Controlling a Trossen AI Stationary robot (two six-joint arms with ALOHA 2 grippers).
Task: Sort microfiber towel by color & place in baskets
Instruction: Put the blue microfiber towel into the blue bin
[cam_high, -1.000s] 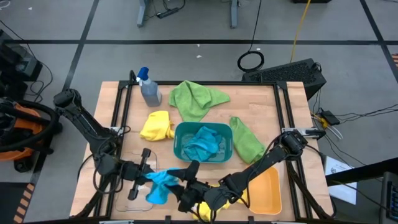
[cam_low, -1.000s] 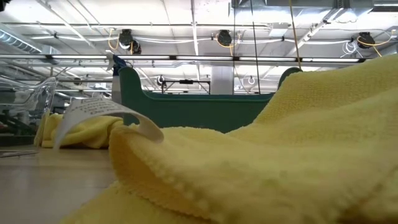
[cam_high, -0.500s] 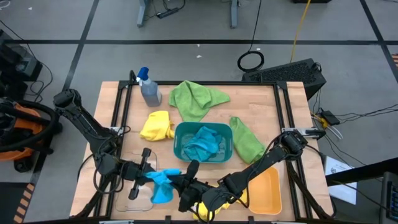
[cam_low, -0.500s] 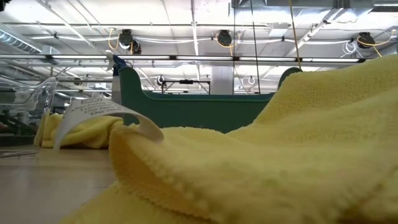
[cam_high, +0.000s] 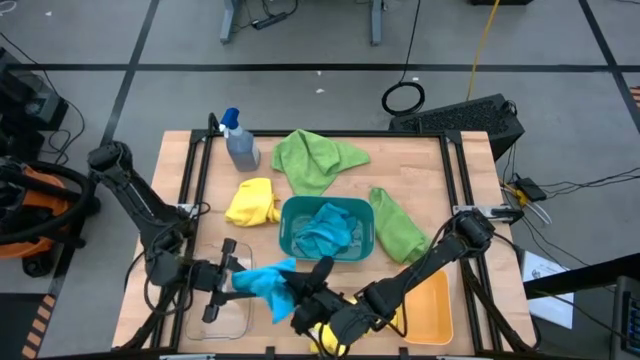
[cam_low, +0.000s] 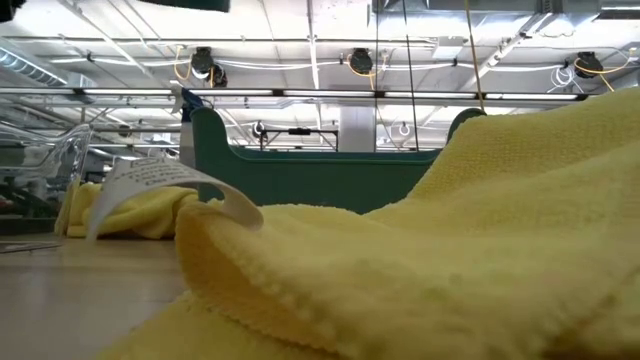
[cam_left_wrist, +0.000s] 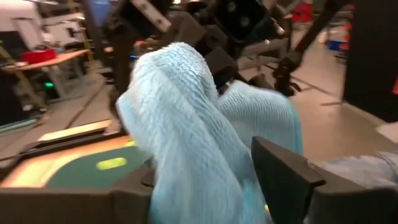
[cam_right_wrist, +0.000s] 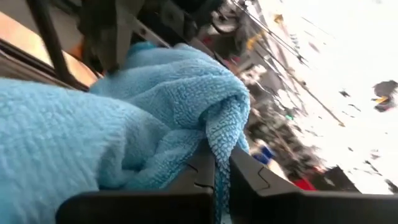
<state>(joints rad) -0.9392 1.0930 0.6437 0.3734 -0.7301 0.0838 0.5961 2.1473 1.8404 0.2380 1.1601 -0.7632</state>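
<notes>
A bright blue microfiber towel (cam_high: 264, 283) hangs above the table's near edge between my two grippers. My right gripper (cam_high: 297, 293) is shut on it. My left gripper (cam_high: 238, 282) stands open, and the towel (cam_left_wrist: 186, 124) lies between its fingers. A second blue towel (cam_high: 325, 232) lies in the teal basket (cam_high: 288, 243). Two green towels (cam_high: 315, 158) (cam_high: 396, 226) and a yellow one (cam_high: 252, 202) lie on the table. Another yellow towel (cam_low: 450, 250) lies under my right arm. The clear basket (cam_high: 222, 322) is below the left gripper, the orange basket (cam_high: 434, 305) at the near right. My left gripper has the towel between its parted fingers (cam_left_wrist: 283, 180); I cannot tell whether they touch it. My right gripper pinches a bunched fold of the blue towel (cam_right_wrist: 219, 134) between its two fingers, coming level from the table's right. The towel is lifted clear of the table and bulges out past the fingers.
A grey spray bottle (cam_high: 240, 143) with a blue top stands at the far left. Black rails (cam_high: 195, 170) run along the table's left and right sides. The teal basket's wall (cam_low: 300, 172) stands just beyond the near yellow towel in the low view.
The blue towel hung toward the near edge below my left gripper; it is now bunched between both grippers. My right gripper has gone slightly toward the far edge with it.
</notes>
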